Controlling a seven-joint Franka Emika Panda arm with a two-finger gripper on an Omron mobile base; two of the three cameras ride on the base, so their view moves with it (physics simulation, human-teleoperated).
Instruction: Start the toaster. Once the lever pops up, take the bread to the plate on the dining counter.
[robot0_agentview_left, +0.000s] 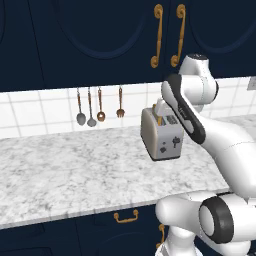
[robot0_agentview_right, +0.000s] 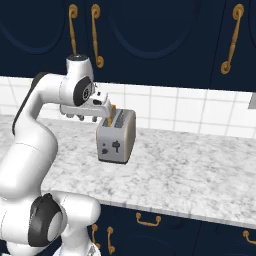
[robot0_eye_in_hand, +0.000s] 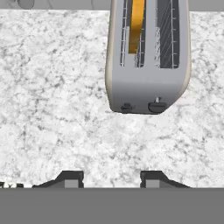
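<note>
Hand view: toaster (robot0_eye_in_hand: 148, 65) top cut off at frame edge, bread (robot0_eye_in_hand: 136, 24) partly sunk in slot; hand (robot0_eye_in_hand: 111, 177) released, empty, above bench (robot0_eye_in_hand: 52, 109).

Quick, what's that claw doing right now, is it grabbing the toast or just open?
Claw: open, holding nothing; it hangs over the counter in front of the toaster, with the bread sitting in a slot.

Looking straight down at the toaster (robot0_eye_in_hand: 148, 57) sitting on the marble table (robot0_eye_in_hand: 52, 109). The bread (robot0_eye_in_hand: 136, 24) is in the left slot, orange crust edge up; the right slot is dark. Two dark fingers (robot0_eye_in_hand: 70, 178) poke up at the bottom, apart, with nothing between them.
</note>
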